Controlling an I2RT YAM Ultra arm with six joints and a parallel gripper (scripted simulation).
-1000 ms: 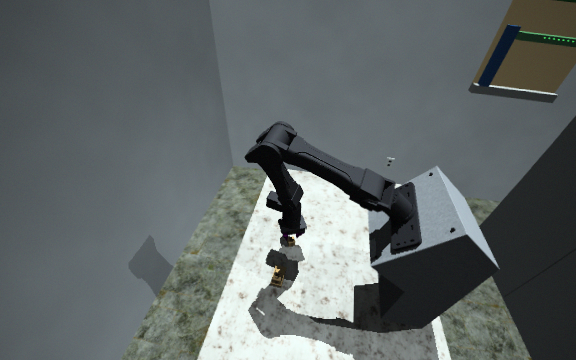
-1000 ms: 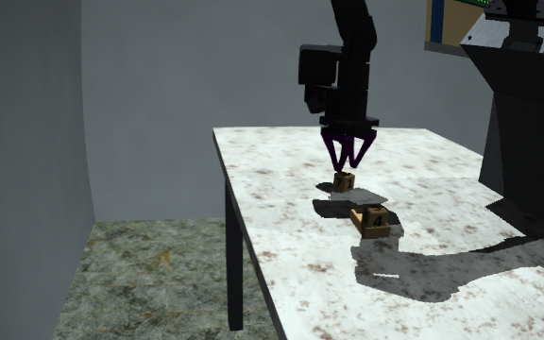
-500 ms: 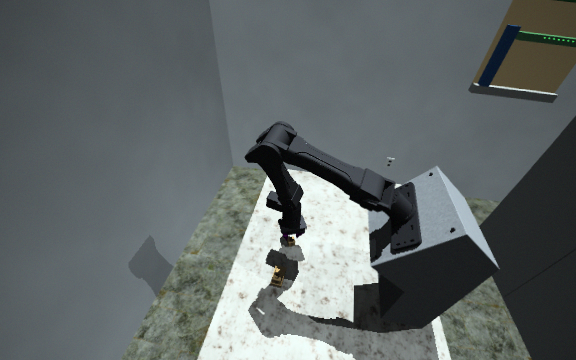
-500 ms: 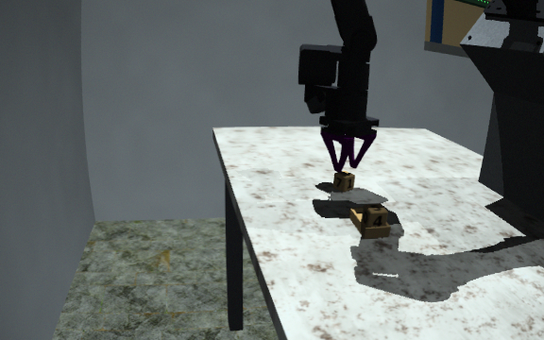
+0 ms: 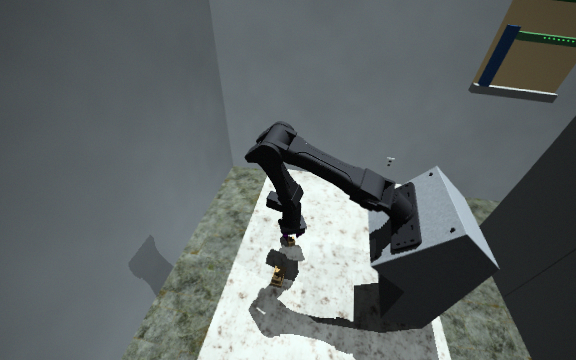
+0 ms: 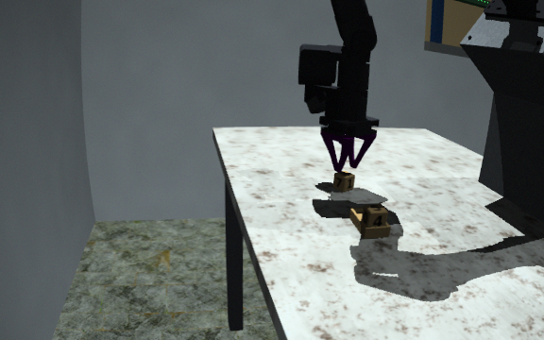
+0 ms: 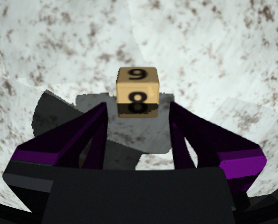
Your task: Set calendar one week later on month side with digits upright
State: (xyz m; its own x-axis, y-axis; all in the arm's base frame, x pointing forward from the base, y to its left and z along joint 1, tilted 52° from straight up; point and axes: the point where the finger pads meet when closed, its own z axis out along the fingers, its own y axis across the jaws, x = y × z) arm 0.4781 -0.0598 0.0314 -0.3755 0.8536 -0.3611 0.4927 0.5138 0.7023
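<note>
On the pale, brown-flecked table [image 5: 328, 300] [image 6: 310, 269] [image 7: 215, 45], the black arm [image 5: 328, 162] [image 6: 354, 71] is reaching down with its gripper [image 5: 293, 234] [image 6: 347, 168] [image 7: 138, 109], whose purple fingers are standing partly apart above a loose cube [image 5: 291, 241] [image 6: 344, 182] [image 7: 137, 92], gripping nothing. The small wooden tray [image 5: 277, 285] [image 6: 376, 232] is resting near that cube, apart from it. Inside the tray, the second cube [image 5: 278, 274] [image 6: 376, 217] is standing at one end, showing a 4.
</note>
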